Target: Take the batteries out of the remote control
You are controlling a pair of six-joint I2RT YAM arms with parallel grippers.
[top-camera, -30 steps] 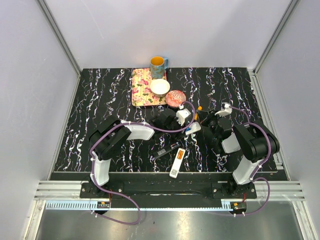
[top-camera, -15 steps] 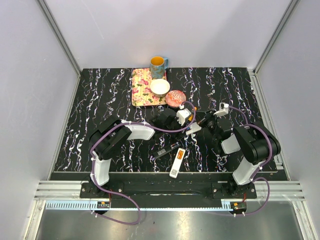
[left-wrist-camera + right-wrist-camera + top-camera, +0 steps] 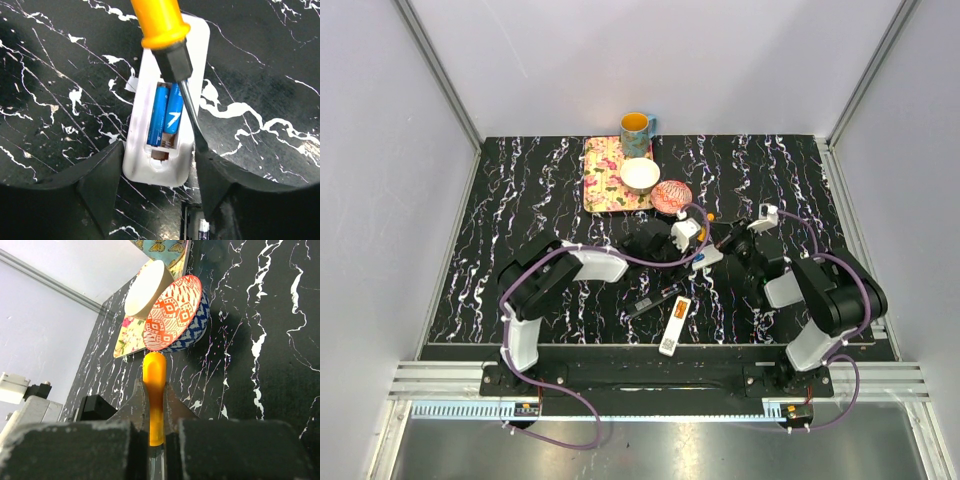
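Left wrist view: a white remote (image 3: 199, 55) lies face down on the black marbled worktop (image 3: 60, 75), its battery bay uncovered. Two blue batteries (image 3: 165, 115) sit side by side in the bay, toward the remote's 6 o'clock end. The left hand (image 3: 159, 155) loosely straddles that end, with its fingers (image 3: 100, 185) at both long edges.

An orange-handled screwdriver (image 3: 160, 25) enters from 12 o'clock. Its dark shaft slants toward 5 o'clock along the right-hand cell, and whether the tip touches that cell cannot be told.

Right wrist view: the right hand (image 3: 154, 400) is clenched on the orange handle.

Top external view: the remote lies at 5 o'clock from the patterned bowl (image 3: 671, 196).
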